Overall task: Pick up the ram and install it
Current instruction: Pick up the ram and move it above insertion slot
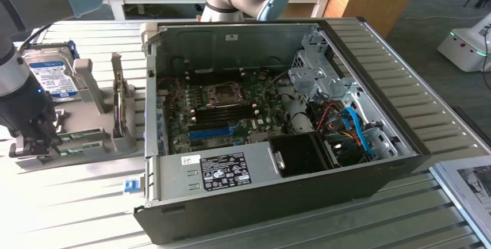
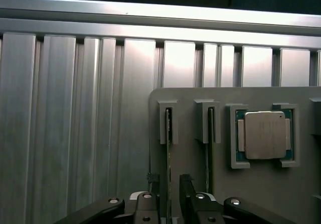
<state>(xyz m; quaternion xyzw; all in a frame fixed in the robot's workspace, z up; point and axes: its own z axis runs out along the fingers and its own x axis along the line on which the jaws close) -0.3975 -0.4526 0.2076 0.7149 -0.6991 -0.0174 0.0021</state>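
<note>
Ribbed table (image 2: 75,133), ram (image 2: 169,128) edge-on, tool (image 2: 169,179) cropped

We see only the thin edge of the ram (image 2: 169,128) standing in the grey holder (image 2: 261,194); its chips are hidden.

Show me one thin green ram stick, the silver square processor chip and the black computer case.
thin green ram stick (image 2: 169,128), wrist view, narrow edge
silver square processor chip (image 2: 264,134), wrist view, centre of lid
black computer case (image 1: 330,194), exterior view, outer wall
</note>
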